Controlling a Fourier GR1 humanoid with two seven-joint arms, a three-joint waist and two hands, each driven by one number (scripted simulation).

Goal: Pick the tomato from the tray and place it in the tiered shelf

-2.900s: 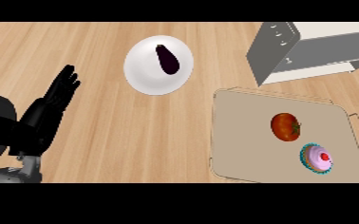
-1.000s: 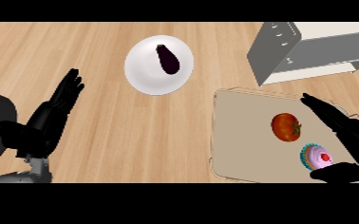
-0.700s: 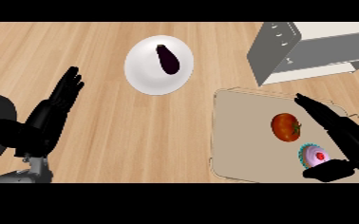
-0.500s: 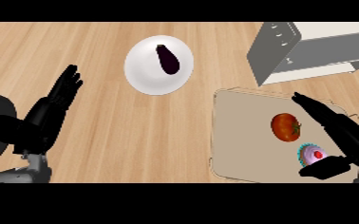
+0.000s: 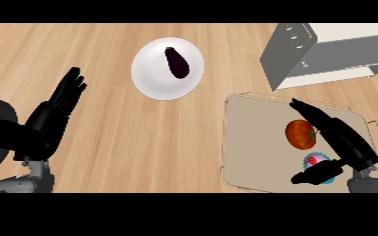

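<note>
Right hand (image 5: 341, 139) over tray (image 5: 251, 145), fingers straight and spread from thumb, pointing up-left just right of tomato (image 5: 300, 134); thumb low near cupcake (image 5: 317, 163). Nothing held. Tomato lies on tray, right of centre. Left hand (image 5: 50, 116) rests open at left edge, fingers straight, pointing up. Shelf (image 5: 325, 52) at upper right, beyond tray. Eggplant (image 5: 176, 62) on white plate (image 5: 153, 80), top centre.

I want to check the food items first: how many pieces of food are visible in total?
3: an eggplant on the white plate, a tomato on the tray, and a cupcake partly hidden by the right hand.
</note>
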